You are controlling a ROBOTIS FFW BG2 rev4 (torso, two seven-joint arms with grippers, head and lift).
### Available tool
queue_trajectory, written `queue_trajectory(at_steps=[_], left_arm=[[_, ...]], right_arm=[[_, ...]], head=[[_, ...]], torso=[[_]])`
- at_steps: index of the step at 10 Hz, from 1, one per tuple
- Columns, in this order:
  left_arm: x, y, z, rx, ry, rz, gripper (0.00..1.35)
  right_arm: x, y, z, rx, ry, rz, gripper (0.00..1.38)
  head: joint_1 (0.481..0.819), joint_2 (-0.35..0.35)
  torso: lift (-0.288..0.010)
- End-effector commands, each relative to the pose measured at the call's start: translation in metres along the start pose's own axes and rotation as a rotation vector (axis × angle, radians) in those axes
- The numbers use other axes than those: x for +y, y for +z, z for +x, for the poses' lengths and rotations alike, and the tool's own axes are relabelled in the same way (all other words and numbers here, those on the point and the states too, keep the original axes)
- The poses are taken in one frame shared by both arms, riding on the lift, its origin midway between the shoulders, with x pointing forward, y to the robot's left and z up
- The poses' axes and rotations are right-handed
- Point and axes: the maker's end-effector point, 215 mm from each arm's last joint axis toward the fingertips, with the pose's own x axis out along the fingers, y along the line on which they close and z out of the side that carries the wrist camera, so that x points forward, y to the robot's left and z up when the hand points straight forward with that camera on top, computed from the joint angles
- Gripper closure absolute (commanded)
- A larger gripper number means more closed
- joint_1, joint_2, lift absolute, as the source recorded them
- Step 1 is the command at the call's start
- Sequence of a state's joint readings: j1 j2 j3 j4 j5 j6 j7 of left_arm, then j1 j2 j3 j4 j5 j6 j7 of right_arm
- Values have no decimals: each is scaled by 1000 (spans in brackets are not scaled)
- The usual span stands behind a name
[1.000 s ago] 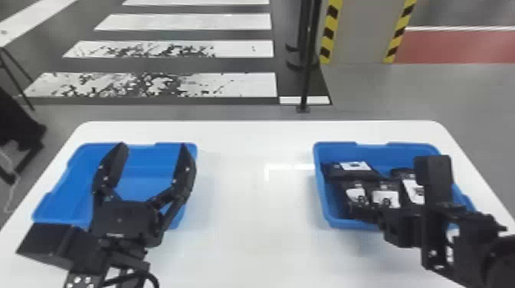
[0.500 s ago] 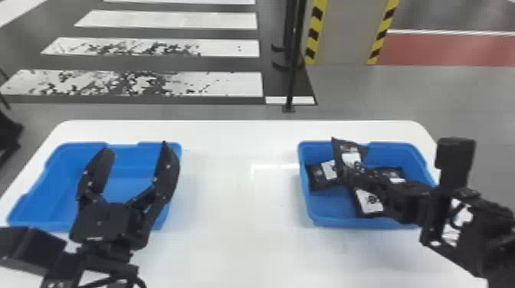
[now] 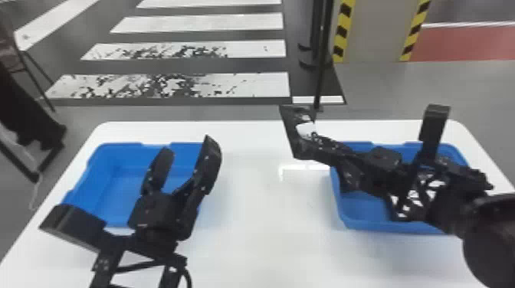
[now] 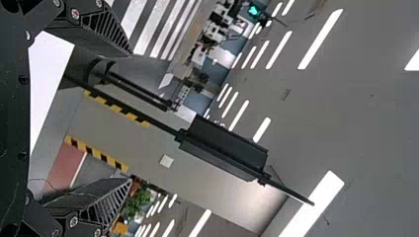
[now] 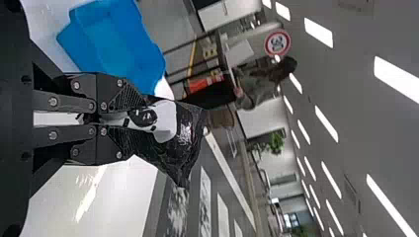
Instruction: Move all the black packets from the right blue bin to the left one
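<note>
My left gripper (image 3: 187,147) stands open over the right part of the left blue bin (image 3: 122,180); in the left wrist view, nothing is between the fingers of my left gripper (image 4: 132,116). My right gripper (image 3: 306,147) is above the table, just left of the right blue bin (image 3: 368,212), shut on a black packet (image 3: 290,130) that sticks up from its tips. In the right wrist view, my right gripper (image 5: 133,126) pinches this packet (image 5: 188,140) by its white-labelled end. The right arm hides much of the right bin's inside.
Both bins stand on a white table (image 3: 264,214), with a stretch of tabletop between them. A black pole (image 3: 320,72) rises behind the table's far edge. In the right wrist view, a blue bin (image 5: 118,44) lies beyond the fingers.
My right gripper has come up out of the right bin and swung left past its edge, carrying the black packet. The left gripper has shifted slightly right relative to its bin. The head view has shifted too.
</note>
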State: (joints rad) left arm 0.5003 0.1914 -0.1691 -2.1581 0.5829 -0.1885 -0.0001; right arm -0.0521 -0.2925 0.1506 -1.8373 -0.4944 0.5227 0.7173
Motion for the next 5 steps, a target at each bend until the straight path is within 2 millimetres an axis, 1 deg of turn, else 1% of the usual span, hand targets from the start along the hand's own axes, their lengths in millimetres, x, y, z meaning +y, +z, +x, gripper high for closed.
queue_trajectory(at_steps=[1,2,3,4,5], left_arm=[[-9,-12,5,56,-30,-34,154],[-9,-19,6,82,-34,-7,154],[-7,-21,6,92,-34,28,154],[-6,-24,8,105,-34,42,154],[-5,-31,7,127,-32,49,154]], right_arm=[[58,-17,33,45,153,23,1081],[82,-27,44,66,213,36,1081],[98,-32,52,78,252,36,1081],[105,-32,57,83,271,31,1081],[107,-28,58,78,278,21,1081]], head=[[695,123],[695,169],[695,207],[695,235],[695,253]], torso=[[-168],[-168],[-168],[-168],[-168]])
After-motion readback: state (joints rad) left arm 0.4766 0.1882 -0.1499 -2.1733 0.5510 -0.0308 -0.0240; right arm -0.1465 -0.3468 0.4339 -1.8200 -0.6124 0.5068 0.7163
